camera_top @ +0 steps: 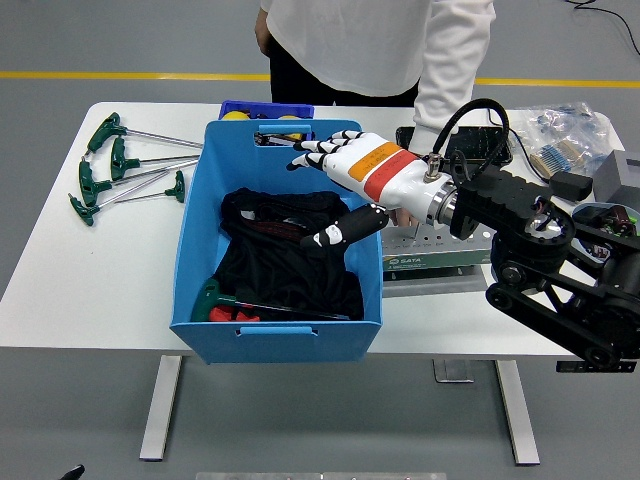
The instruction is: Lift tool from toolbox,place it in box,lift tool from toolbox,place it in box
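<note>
Right hand (335,185) spread, empty, over blue box (195,245); tool (255,303) at near wall

person (375,40) cut off above, toolbox (432,250) half hidden

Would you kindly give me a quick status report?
Right hand open above blue bin. Green-handled tool lies inside bin, near front wall. Left hand unseen. Nothing obstructing.

Grey floor (80,400), yellow line (120,75), white table (90,290).
</note>
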